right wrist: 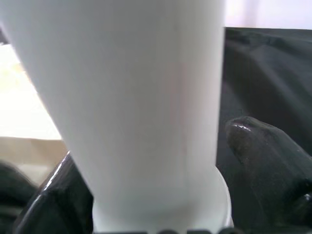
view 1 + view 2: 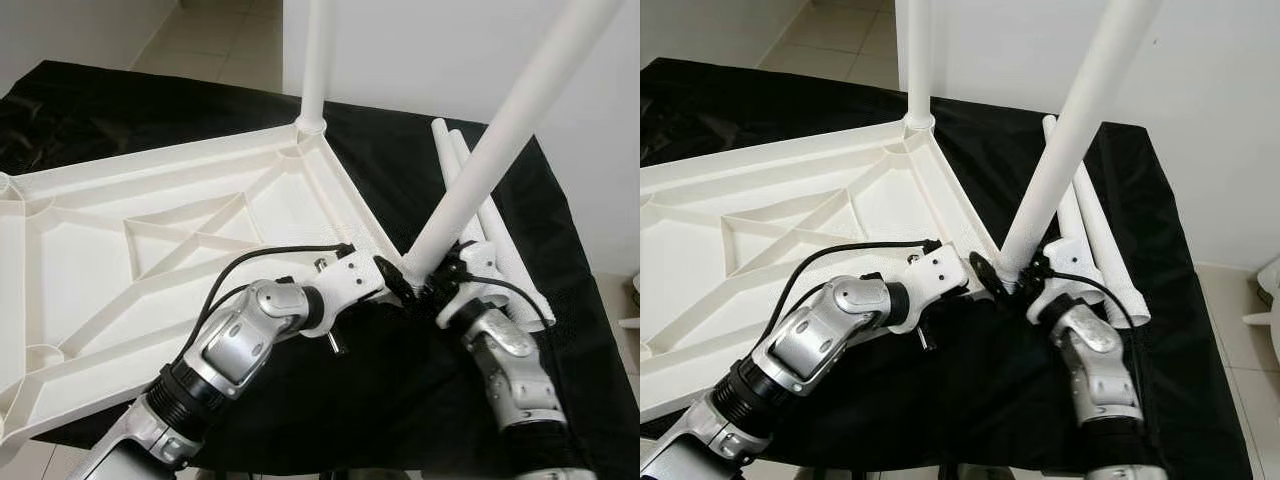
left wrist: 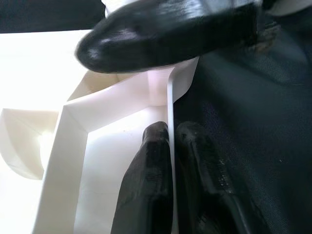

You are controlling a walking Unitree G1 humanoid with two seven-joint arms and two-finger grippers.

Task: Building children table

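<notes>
A white plastic tabletop (image 2: pixel 150 240) lies upside down on a black cloth, ribs facing up. One white leg (image 2: pixel 315 60) stands upright in its far corner socket. My right gripper (image 2: pixel 440 280) is open around the lower end of a second white leg (image 2: pixel 500 140), which leans up to the right over the tabletop's near right corner. My left gripper (image 2: pixel 395 280) is shut on the thin rim of the tabletop (image 3: pixel 170 117) at that same corner, its fingers (image 3: pixel 146 185) pinching the wall from both sides. In the right wrist view the leg (image 1: pixel 131 107) sits between the black fingers (image 1: pixel 263 161).
Two more white legs (image 2: pixel 480 210) lie on the black cloth (image 2: pixel 400 400) beside the right arm. A white wall stands behind the table, and tiled floor (image 2: pixel 210 35) shows at the back left. The cloth's right edge drops off near the wall.
</notes>
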